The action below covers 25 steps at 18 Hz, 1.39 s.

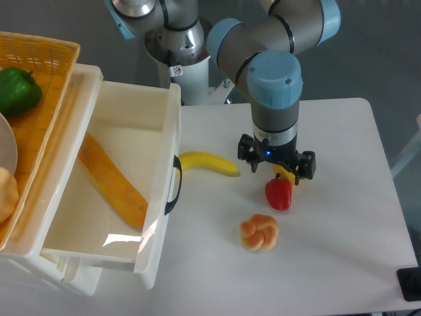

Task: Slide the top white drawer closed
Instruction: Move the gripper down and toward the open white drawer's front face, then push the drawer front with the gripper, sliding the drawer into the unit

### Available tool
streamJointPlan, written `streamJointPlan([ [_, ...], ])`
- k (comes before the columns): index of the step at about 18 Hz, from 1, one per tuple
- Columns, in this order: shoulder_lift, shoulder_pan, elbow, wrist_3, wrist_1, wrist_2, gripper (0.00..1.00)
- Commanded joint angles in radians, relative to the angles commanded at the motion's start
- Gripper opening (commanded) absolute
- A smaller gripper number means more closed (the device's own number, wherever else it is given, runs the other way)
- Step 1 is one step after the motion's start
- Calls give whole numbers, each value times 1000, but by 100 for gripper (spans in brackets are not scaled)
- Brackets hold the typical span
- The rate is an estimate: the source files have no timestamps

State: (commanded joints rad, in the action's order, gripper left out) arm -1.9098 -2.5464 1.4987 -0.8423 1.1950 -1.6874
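Hovering at centre-right of frame, gripper sits above red pepper; jaws are wide open. Top white drawer stands pulled out at left.

No legible text, small round red-ringed sticker on the robot base (symbol too small to read)

Gripper fingers visible below its own wrist, jaws wide open, yellow pepper mostly covered at the gripper's 6 o'clock, orange wicker basket and green pepper cut at the left edge, lower white drawer barely visible.
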Motion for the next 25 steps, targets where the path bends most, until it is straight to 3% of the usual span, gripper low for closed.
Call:
streamJointPlan([
  [2, -6, 2, 0, 22, 0, 5, 100],
  [5, -35, 5, -2, 161, 2, 41, 100],
  [9, -55, 11, 6, 193, 5, 149, 100],
  [11, -67, 23, 12, 230, 3, 149, 100],
  [18, -103, 57, 15, 235, 9, 159, 100],
  [21, -104, 55, 14, 256, 24, 250, 100],
  [25, -103, 72, 14, 278, 49, 255, 100],
])
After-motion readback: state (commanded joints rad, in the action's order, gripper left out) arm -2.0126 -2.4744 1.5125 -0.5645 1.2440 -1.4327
